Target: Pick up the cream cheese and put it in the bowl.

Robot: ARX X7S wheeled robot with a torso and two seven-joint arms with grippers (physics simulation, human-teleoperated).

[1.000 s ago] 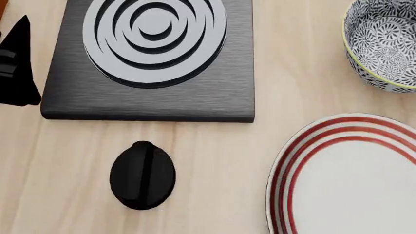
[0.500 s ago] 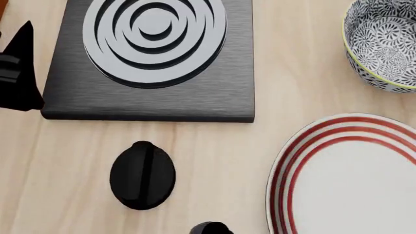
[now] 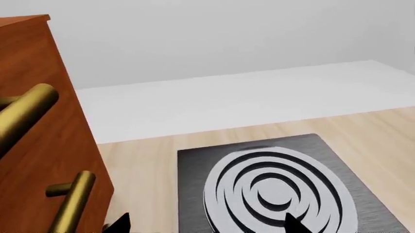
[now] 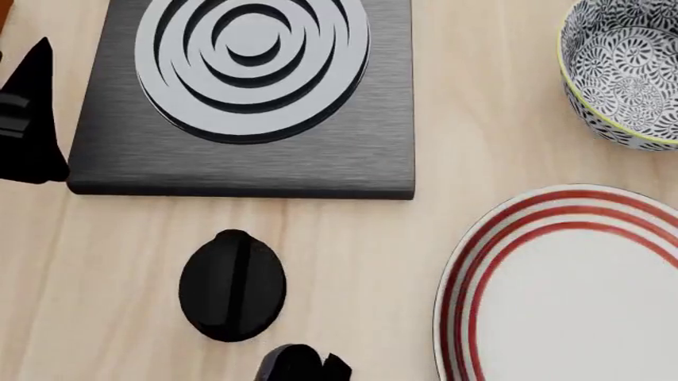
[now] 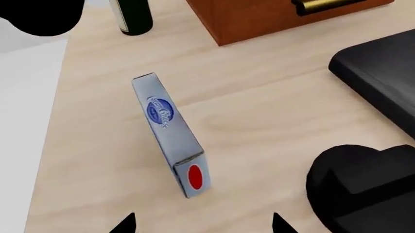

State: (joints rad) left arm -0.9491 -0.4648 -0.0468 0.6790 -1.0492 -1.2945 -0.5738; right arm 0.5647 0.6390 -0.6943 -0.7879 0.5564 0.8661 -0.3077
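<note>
The cream cheese (image 5: 166, 127), a pale blue-grey box with a blue oval label and a red end, lies on the wooden table in the right wrist view, out of the head view. My right gripper (image 5: 202, 224) is open and empty, its tips just short of the box's red end. The patterned bowl (image 4: 623, 73) with its yellow-green rim stands at the table's far right. My left gripper (image 3: 207, 225) is open and empty over the near edge of the stove plate. It shows as a black shape (image 4: 28, 115) at the left edge of the head view.
A dark stove plate (image 4: 317, 163) with a grey spiral burner sits at the back. A black knob (image 4: 233, 286) lies in front of it. A white plate with red rings (image 4: 572, 294) is at the front right. A wooden cabinet (image 5: 272, 17) and a dark bottle (image 5: 133, 17) stand beyond the box.
A black part of my right arm has come into the head view's bottom edge and moved left. My left gripper has shifted only slightly.
</note>
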